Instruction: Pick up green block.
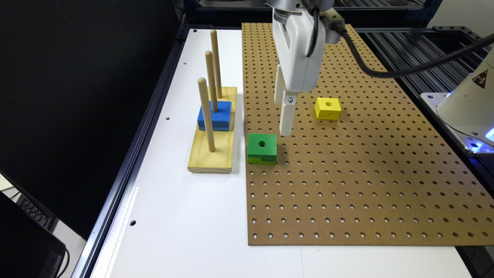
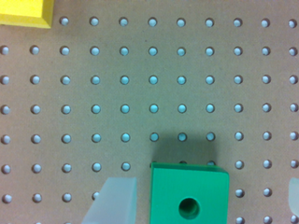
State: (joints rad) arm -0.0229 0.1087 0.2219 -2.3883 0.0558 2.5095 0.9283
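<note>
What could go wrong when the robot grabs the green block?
The gripper is open, but the green block sits much closer to one finger than the other, so closing could shove it sideways. It also lies at the pegboard edge by the peg stand, so a shove might knock it off.

green block (image 2: 188, 193) cropped by frame edge

A brown pegboard (image 1: 366, 173) is laid flat on the white desk (image 1: 185, 216). A yellow block (image 1: 328, 108) w/ a round top hole is seen on the pegboard. At the exterior view's left, a wooden base (image 1: 211, 154) w/ three upright dowels is set on the desk; a blue block (image 1: 215, 116) is threaded over the middle dowel (image 1: 211, 81), resting on the base.
</note>
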